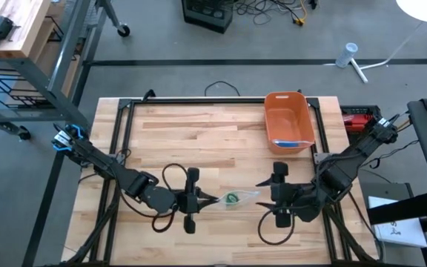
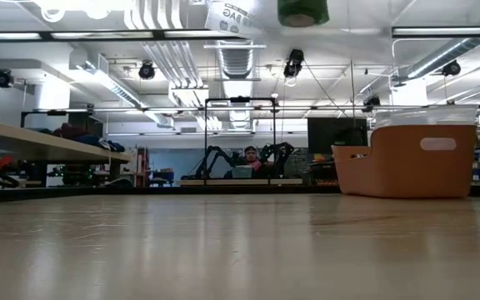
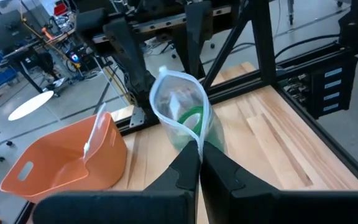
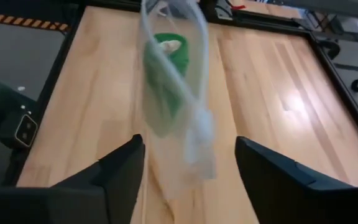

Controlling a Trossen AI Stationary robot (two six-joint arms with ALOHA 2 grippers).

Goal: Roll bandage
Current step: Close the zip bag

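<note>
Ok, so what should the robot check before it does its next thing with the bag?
1. Left hand shut on the clear bag: ok, it pinches the bag's edge.
2. Right hand open: ok, its fingers stand apart on either side of the bag's other end, not gripping.
3. Green bandage roll inside the bag: ok, it shows through the plastic.
4. Bag off the table: ok, in the low view the roll hangs well above the tabletop.
5. Orange bin out of the way: ok, it stands apart at the far edge.
6. Bag mouth open or sealed: cannot tell.

robotics lab | ceiling ducts (image 2: 238, 58) | other robot arms (image 2: 215, 158) behind
</note>
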